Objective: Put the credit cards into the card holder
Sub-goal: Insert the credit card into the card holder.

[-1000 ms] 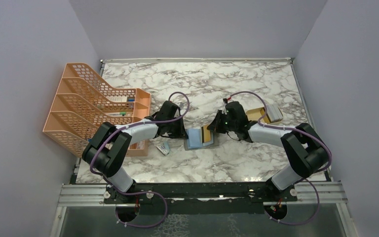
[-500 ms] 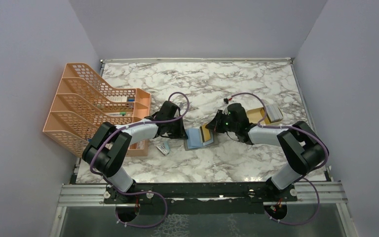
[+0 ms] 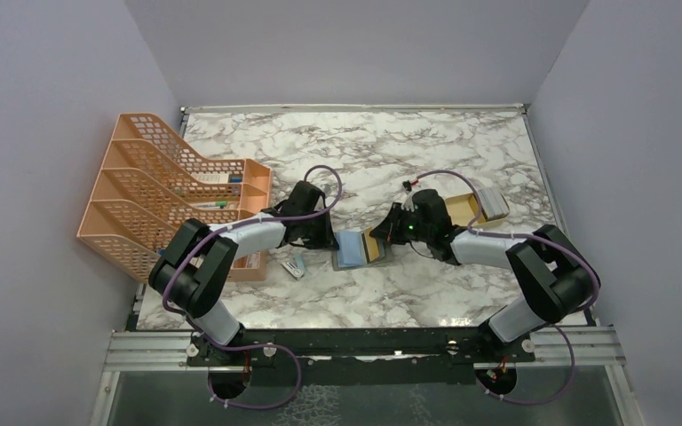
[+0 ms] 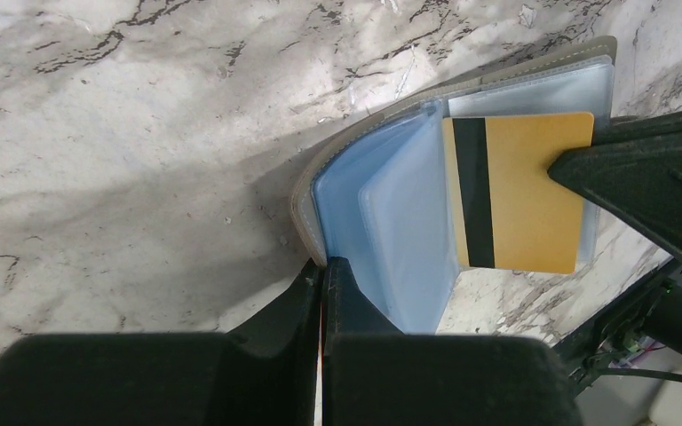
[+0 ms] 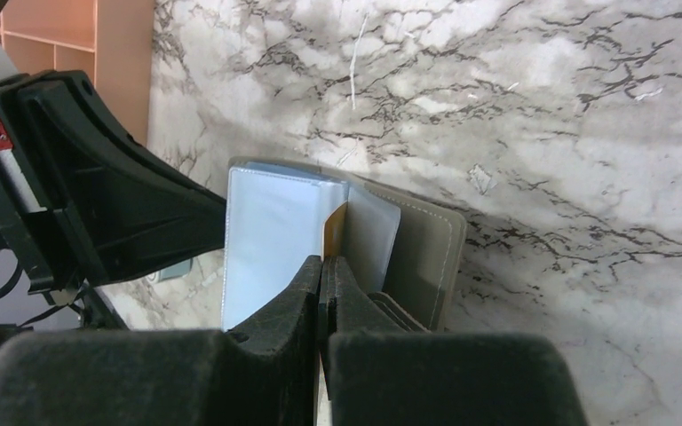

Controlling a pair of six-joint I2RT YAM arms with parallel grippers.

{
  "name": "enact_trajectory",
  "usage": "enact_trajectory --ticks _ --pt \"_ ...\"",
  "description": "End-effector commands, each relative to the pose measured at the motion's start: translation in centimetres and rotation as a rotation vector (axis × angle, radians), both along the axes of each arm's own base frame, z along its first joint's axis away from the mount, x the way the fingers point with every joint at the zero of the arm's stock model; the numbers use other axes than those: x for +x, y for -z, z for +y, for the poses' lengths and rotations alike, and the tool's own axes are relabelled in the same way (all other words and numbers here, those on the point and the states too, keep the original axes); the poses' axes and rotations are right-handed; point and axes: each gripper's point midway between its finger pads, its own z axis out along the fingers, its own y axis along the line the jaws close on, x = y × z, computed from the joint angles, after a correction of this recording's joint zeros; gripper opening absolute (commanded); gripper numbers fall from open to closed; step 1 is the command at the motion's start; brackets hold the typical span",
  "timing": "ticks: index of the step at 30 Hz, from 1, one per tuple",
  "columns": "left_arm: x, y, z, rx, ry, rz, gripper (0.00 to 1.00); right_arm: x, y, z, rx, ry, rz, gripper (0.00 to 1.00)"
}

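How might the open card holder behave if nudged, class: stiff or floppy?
Probably floppy: the card holder bows at its spine and its sleeves fan apart. Likely slides easily on the smooth marble table unless the left gripper pins it.

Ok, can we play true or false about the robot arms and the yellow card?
1. The card holder lies open on the table. True.
2. The gold card has a black stripe. True.
3. The left gripper holds the gold card. False: the right gripper pinches it, and the left gripper is shut on the card holder's edge.
4. The orange rack stands on the table's right side. False: it stands on the left side.
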Motion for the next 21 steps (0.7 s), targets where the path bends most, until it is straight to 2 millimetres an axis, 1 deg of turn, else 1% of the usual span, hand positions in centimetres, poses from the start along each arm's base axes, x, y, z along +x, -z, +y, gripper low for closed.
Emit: enact_trajectory --ticks 1,3,10,13,16,18,21 --pt "0.7 -0.4 -0.6 0.008 0.021 -0.023 0.0 -2.2 -0.6 0.8 0.027 -0.086 0.037 0.01" --pt "0.8 -0.4 -0.6 0.014 0.026 -0.023 0.0 -2.2 -0.7 1.0 0.036 -0.092 0.036 0.01" --pt "0.9 0.5 -0.3 0.047 0.03 -0.008 0.0 -1.6 0.3 1.3 0.033 -0.089 0.053 0.01" --pt "0.8 0.7 0.0 0.065 0.029 -0.01 0.0 -1.2 0.7 0.9 0.015 -0.083 0.064 0.01" --pt "0.9 0.6 0.0 0.07 0.028 -0.012 0.0 -1.0 1.3 0.1 -0.039 -0.069 0.092 0.01" --pt "0.9 0.6 0.0 0.067 0.028 -0.011 0.0 -1.0 0.8 0.0 -0.046 -0.076 0.084 0.01" --pt "1.0 0.6 0.0 0.071 0.031 -0.017 0.0 -1.8 -1.1 1.0 0.016 -0.147 0.064 0.01"
